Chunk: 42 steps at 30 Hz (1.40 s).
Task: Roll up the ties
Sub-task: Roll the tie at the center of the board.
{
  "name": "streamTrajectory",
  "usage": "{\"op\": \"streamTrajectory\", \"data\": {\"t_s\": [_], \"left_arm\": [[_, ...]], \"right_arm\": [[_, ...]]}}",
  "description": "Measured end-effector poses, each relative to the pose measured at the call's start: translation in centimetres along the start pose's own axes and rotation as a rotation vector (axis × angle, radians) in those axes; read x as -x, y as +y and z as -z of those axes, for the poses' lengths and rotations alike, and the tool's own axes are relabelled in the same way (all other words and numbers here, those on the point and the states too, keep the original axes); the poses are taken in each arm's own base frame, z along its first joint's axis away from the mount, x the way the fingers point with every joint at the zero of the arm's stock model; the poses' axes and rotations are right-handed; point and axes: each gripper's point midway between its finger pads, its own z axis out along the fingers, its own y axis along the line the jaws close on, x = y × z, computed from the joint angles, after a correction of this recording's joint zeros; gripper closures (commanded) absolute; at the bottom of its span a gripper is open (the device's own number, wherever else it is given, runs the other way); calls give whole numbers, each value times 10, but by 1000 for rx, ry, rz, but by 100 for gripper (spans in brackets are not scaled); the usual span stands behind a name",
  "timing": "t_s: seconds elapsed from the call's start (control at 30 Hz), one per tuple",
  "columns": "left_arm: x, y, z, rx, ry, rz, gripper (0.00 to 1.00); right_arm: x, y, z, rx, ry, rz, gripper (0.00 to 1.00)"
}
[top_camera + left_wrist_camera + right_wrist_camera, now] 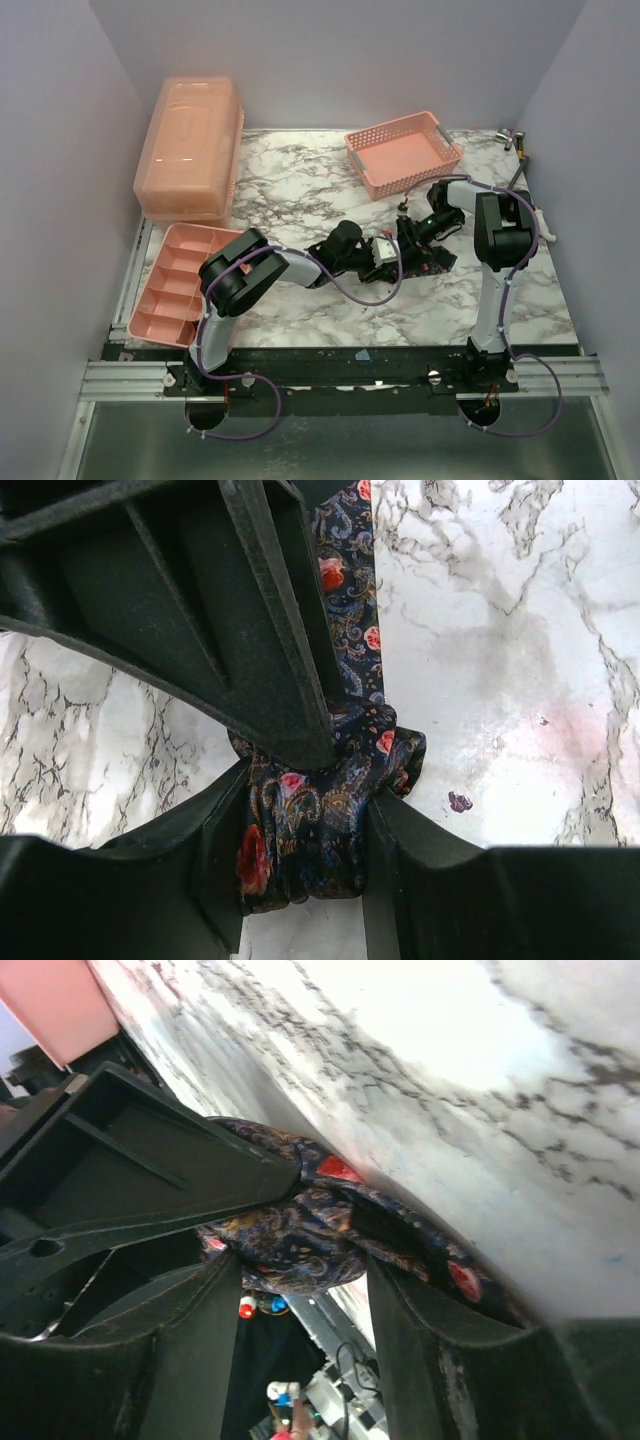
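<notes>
One tie (345, 590), dark navy with red and orange paisley marks, lies on the marble table (520, 680). Its near end is bunched into a small coil. My left gripper (305, 795) is shut on that coil, one finger on each side. From the upper left, a finger of my right gripper presses onto the top of the coil. In the right wrist view the same tie (290, 1230) fills the gap at the tips of the right gripper (300, 1265). The rest of the strip trails over its right finger (430, 1350). From above, both grippers (395, 258) (413, 238) meet over the tie (432, 263).
A pink open basket (403, 152) stands at the back centre. At the back left is a pink lidded box (188, 148). A pink divided tray (180, 280) lies left of the left arm. A small purple stain (459, 801) marks the marble.
</notes>
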Motion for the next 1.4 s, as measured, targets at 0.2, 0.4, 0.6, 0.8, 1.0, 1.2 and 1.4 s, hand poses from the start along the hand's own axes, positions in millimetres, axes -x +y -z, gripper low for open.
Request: {"op": "streamTrajectory", "data": {"t_s": [0.2, 0.4, 0.6, 0.8, 1.0, 1.2, 1.4], "left_arm": [[0, 0, 0, 3, 5, -13, 68], [0, 0, 0, 4, 10, -16, 64], [1, 1, -1, 1, 14, -14, 35], [-1, 15, 6, 22, -1, 33, 2], [-5, 16, 17, 4, -46, 87, 1], [-12, -2, 22, -57, -68, 90, 2], [-11, -7, 22, -87, -79, 4, 2]], "right_arm": [[-4, -3, 3, 24, 11, -5, 70], [-8, 0, 2, 52, 25, -17, 99], [-6, -5, 1, 31, 25, -40, 99], [-7, -23, 1, -72, 33, -43, 99], [-7, -32, 2, -133, 31, -26, 100], [-8, -35, 3, -150, 33, -21, 100], [-8, -35, 3, -150, 33, -19, 100]]}}
